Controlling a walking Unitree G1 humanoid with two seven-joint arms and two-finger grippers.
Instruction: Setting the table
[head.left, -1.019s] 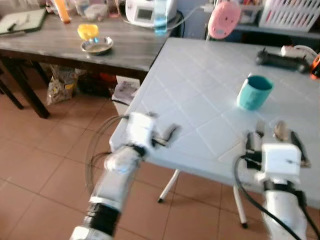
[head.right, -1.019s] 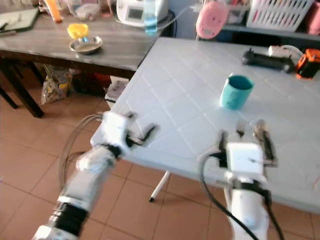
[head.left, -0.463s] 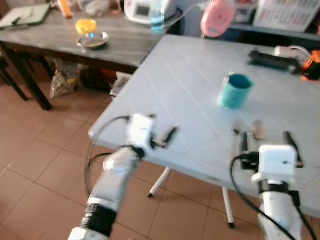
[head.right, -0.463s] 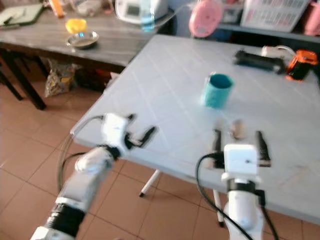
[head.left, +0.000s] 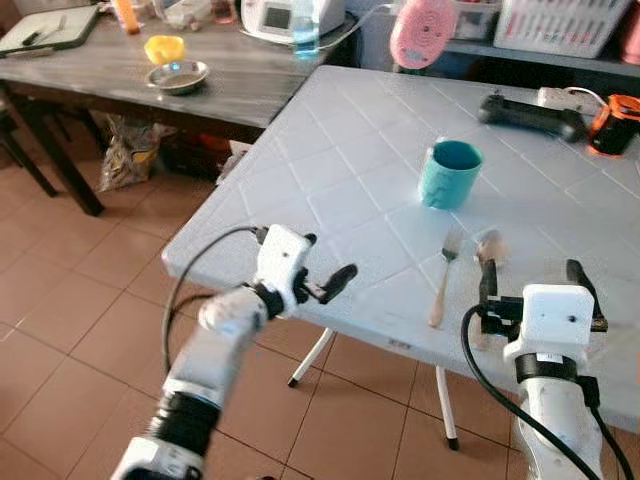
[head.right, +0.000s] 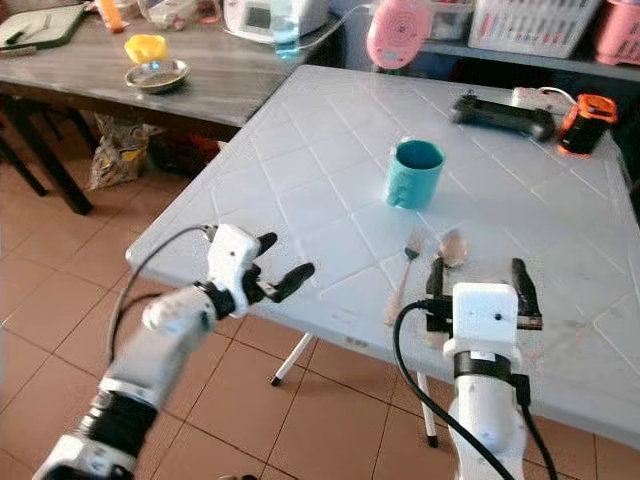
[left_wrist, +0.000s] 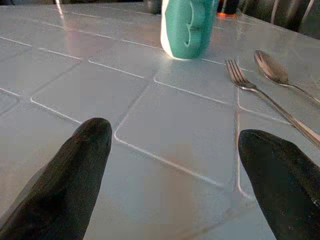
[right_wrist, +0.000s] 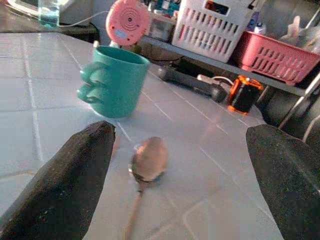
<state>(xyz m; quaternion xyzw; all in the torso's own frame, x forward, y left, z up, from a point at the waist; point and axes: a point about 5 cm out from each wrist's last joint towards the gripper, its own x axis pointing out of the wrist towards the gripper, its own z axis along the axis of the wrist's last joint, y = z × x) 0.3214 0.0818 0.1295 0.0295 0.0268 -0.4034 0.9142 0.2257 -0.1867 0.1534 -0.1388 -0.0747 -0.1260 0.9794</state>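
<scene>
Two grippers are in front of you at the near edge of the white tiled tabletop (head.left: 350, 130). Your left gripper (head.left: 328, 281) sits at the near left edge, its jaws spread apart and pointing across the surface toward the cutlery, holding nothing. Farther in, toward the middle, a teal mug (head.left: 449, 174) stands upright. Just nearer than the mug, a fork (head.left: 443, 276) lies flat with its tines toward the mug. A spoon (head.left: 488, 250) lies just beside the fork on its right, bowl toward the mug; the two are close but apart. Your right gripper (head.left: 537, 283) hovers at the near edge directly over the spoon's handle, jaws wide apart, one finger on each side of the spoon and gripping nothing. At the far right edge of the tabletop lie a black device (head.left: 530, 112) and an orange object (head.left: 615, 109).
</scene>
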